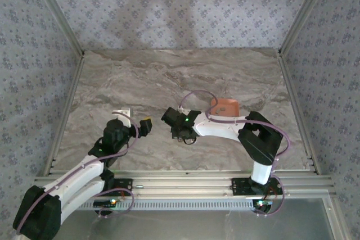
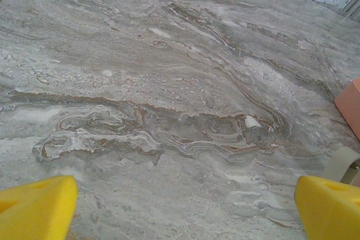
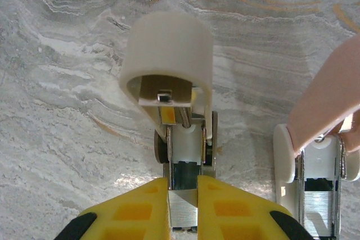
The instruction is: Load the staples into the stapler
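Nearest the right wrist camera, the right gripper (image 3: 183,188) has its yellow fingers (image 3: 135,212) pressed together on the front of the white stapler (image 3: 183,150), pinching its metal magazine. Beyond the grip the stapler's rounded cap (image 3: 167,54) is swung up, so the channel looks exposed for loading. Just beside it on the right lies a second white body (image 3: 287,158) under a raised pale pink arm (image 3: 329,96). The grey ribbed strip (image 3: 318,206) in its channel may be staples, though I cannot tell for sure. The left gripper (image 2: 183,206) hangs over the bare marble tabletop (image 2: 169,82), jaws wide apart with nothing between them. Farther back, behind the right arm, sits the salmon tray (image 1: 228,105); its contents are too small to make out from overhead. To do this step well, I judge the right clamp should hold the stapler level and motionless, cap up. The free left gripper should bring a strip legs down, square to the rail, and slide it in without nudging the cap shut.
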{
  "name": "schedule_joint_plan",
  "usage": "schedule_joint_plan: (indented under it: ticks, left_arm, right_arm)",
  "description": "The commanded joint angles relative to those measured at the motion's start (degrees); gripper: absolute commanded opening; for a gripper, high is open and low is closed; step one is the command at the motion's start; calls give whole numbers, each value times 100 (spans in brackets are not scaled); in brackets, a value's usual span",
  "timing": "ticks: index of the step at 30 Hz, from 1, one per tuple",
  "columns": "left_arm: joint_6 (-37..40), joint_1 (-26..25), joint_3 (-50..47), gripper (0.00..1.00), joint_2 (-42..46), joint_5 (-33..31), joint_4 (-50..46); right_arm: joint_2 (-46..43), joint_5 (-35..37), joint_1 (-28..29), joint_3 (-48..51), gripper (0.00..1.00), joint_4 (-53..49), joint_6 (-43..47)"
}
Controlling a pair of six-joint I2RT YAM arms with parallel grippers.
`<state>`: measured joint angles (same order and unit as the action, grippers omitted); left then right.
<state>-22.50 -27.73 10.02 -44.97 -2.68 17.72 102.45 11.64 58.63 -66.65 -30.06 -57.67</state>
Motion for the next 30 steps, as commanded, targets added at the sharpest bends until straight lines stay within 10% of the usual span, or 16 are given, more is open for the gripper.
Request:
schedule_joint_plan:
  ticks: [1,30]
  left_arm:
    - [75,63,-62,99,97,-93,-47]
    - [202,88,-18,98,97,-101,-43]
  right_arm:
    - [48,32,-41,-111,15,-254,-134]
    - [-21,419,69,-355,15,-567,47]
